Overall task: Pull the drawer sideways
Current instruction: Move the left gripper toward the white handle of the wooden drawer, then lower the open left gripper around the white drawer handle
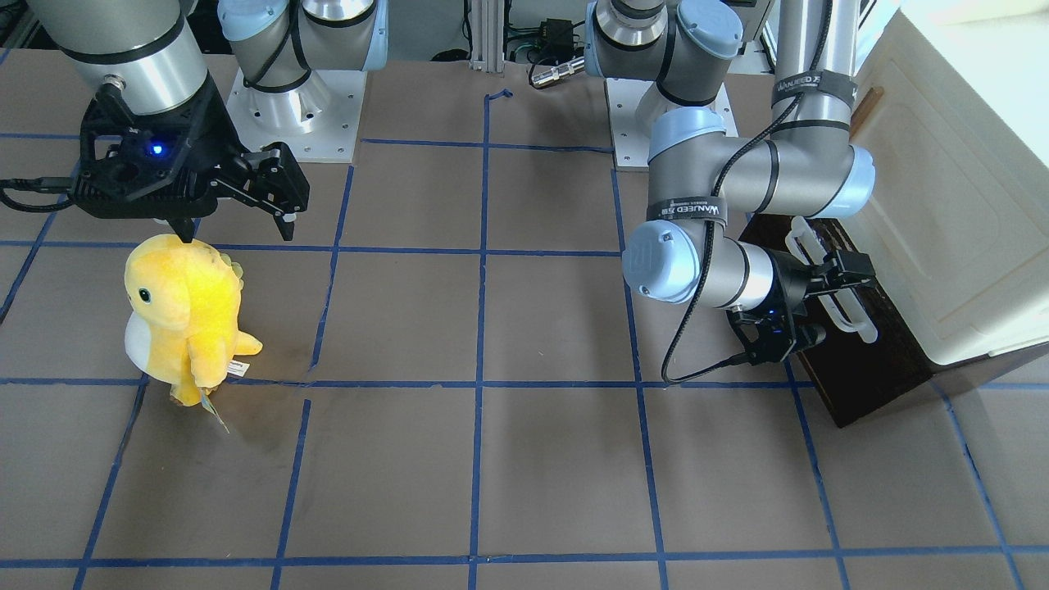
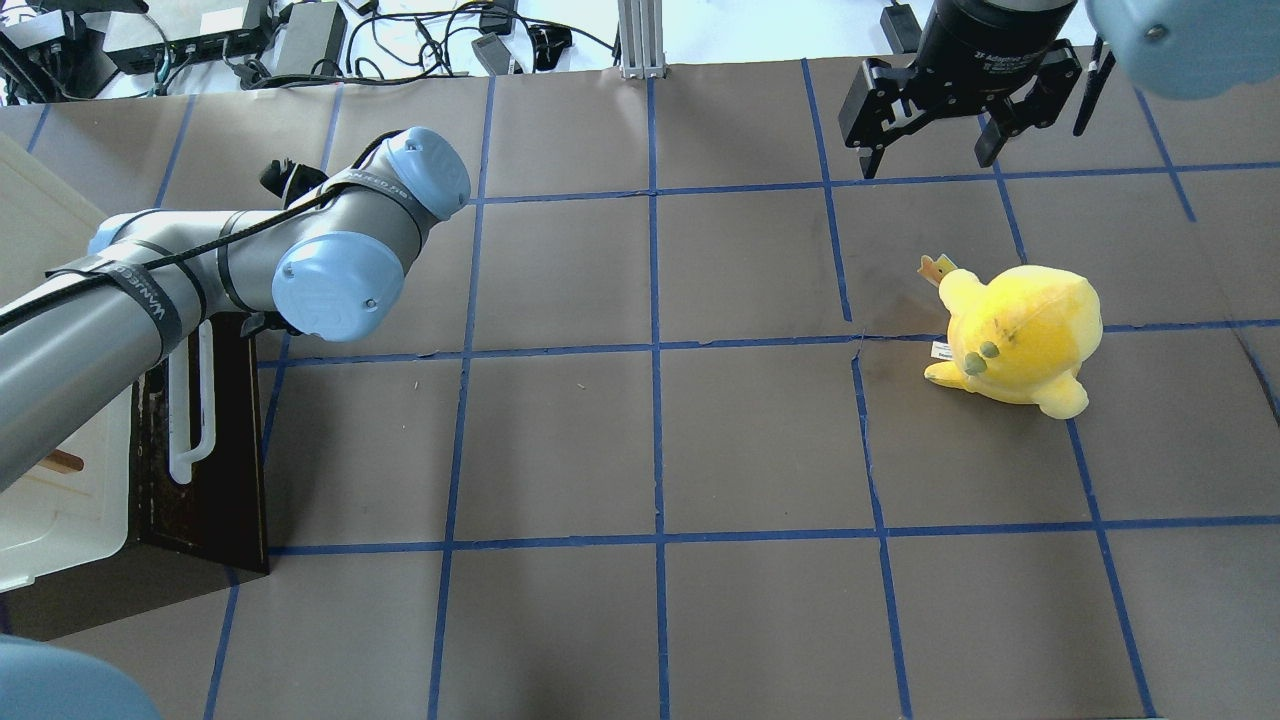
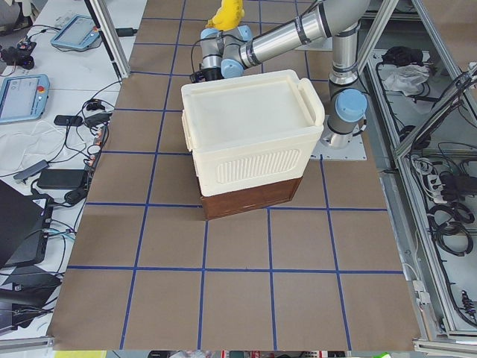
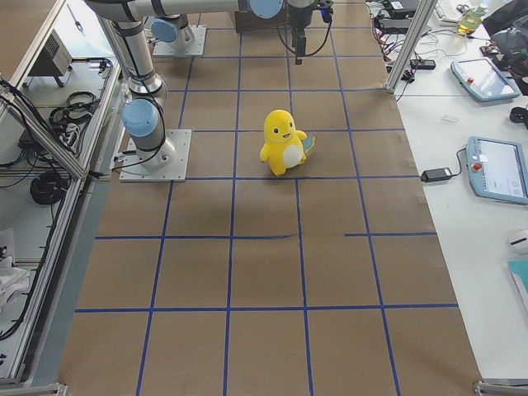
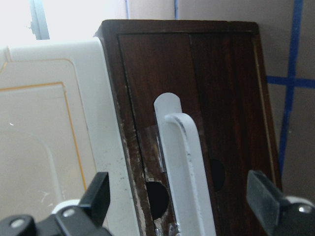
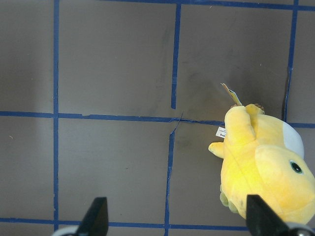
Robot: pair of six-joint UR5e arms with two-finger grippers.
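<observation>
The dark brown drawer sits at the foot of the cream cabinet, its front flush in the dark frame. Its long white bar handle runs along the front. In the left wrist view the handle lies between my two spread fingers on the drawer front. My left gripper is open, astride the handle and not closed on it. In the overhead view the drawer and handle show under my left arm. My right gripper is open and empty, hanging above the table.
A yellow plush toy stands on the table just below my right gripper; it also shows in the right wrist view. The brown table has blue tape lines. The cabinet stands in from the table's left end.
</observation>
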